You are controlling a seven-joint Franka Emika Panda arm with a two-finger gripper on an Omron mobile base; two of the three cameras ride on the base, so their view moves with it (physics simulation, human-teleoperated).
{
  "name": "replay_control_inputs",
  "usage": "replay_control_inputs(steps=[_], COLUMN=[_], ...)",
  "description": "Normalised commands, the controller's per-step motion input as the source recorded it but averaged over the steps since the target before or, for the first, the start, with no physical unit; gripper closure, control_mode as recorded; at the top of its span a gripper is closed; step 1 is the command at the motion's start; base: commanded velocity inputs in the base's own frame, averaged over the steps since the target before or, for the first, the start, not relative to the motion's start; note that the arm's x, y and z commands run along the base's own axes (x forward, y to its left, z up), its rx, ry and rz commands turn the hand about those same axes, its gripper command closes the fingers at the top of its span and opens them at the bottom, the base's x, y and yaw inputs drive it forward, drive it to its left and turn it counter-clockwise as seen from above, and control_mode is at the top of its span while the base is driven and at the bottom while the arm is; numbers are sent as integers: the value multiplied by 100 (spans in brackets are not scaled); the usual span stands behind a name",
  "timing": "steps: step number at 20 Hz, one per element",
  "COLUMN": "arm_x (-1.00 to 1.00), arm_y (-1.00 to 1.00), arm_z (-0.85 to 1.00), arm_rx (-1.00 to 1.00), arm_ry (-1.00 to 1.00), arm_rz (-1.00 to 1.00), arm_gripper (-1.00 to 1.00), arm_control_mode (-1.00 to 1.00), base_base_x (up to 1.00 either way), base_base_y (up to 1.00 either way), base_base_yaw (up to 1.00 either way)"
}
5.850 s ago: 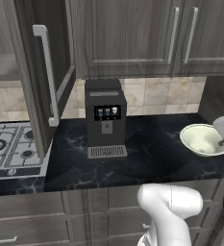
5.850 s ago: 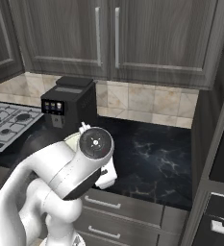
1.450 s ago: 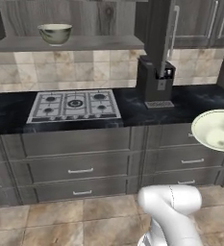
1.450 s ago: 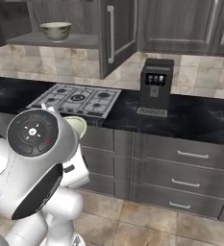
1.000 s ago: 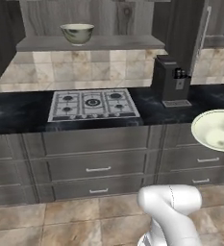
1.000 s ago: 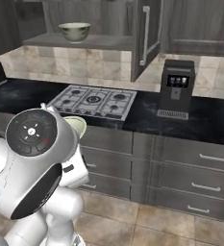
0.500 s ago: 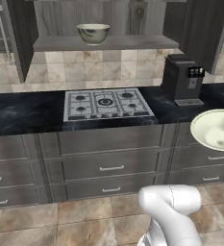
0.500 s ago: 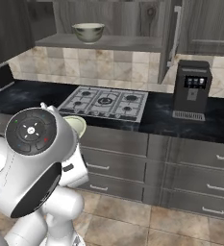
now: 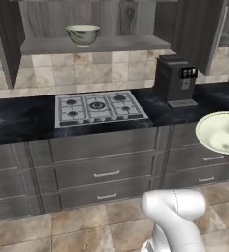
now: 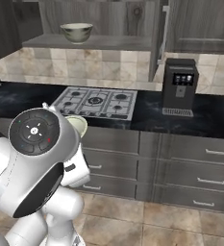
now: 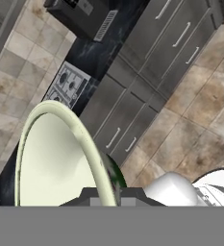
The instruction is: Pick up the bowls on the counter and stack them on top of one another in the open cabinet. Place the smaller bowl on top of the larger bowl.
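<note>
My gripper [image 11: 106, 196] is shut on the rim of the smaller bowl [image 11: 56, 158], a bowl pale cream inside and patterned dark green outside, held tilted on its side. The same bowl [image 9: 221, 132] hangs in the air at the right of the left base view, in front of the drawers. In the right base view the smaller bowl [image 10: 78, 125] peeks out behind my arm. The larger bowl [image 9: 82, 34], deep and mottled, stands upright on the shelf [image 9: 116, 45] of the open cabinet [image 10: 113, 21]. The black counter [image 9: 17, 120] runs below.
A steel gas hob [image 9: 100, 107] lies in the counter under the shelf. A black coffee machine [image 9: 176, 81] stands to its right. The cabinet's open door [image 10: 159, 38] sticks out between shelf and machine. Grey drawers [image 9: 106, 172] and tiled floor [image 9: 62, 231] lie in front.
The whole picture has shifted sideways because the base has driven along the counter. The smaller bowl stays in my shut gripper, and the larger bowl stays on the shelf.
</note>
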Motion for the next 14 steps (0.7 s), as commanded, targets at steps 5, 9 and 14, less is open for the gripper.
replay_control_inputs(steps=[5,9,14], arm_x=[0,0,0], arm_y=[0,0,0], arm_z=[0,0,0], arm_rx=[0,0,0], arm_ry=[0,0,0], arm_rz=[0,0,0], arm_gripper=[100,100,100], arm_control_mode=[100,100,100], base_base_x=[11,13,14], base_base_y=[35,62,62], base_base_yaw=[-9,0,0])
